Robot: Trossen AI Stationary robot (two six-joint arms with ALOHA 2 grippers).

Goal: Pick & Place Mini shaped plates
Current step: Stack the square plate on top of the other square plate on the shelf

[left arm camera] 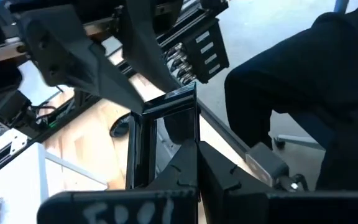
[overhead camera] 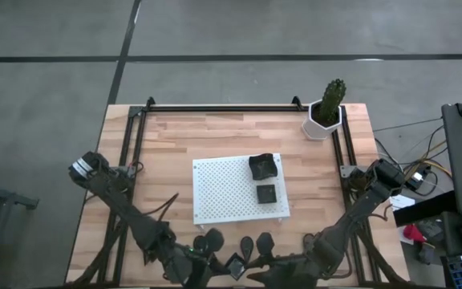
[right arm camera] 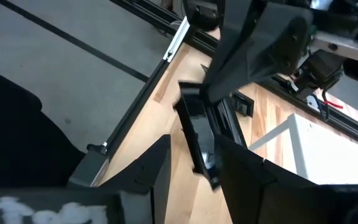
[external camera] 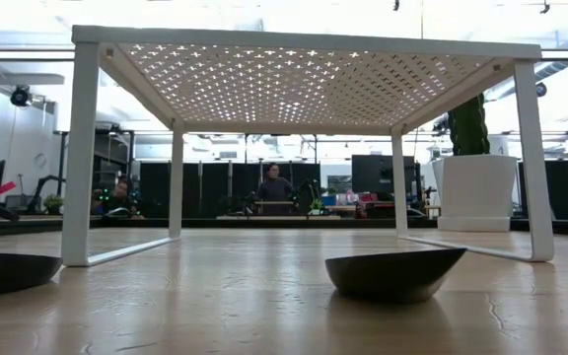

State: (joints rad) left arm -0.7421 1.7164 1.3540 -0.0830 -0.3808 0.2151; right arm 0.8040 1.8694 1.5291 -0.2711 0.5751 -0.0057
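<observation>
Plate (overhead camera: 237, 267), square, held between clenched left hand (overhead camera: 224, 269) and parted right hand (overhead camera: 251, 270).

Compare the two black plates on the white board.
Size: the rear plate is clearly bigger than the front plate.
Shape: the rear plate has a wavy, uneven outline, while the front plate is a neat square.
Both are black and both lie on the right part of the board.

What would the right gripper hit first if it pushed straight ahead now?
The square plate, on edge just ahead of the right gripper, whose jaws stand open. The left gripper holds it from the far side and would likely be next; depth is unclear.
</observation>
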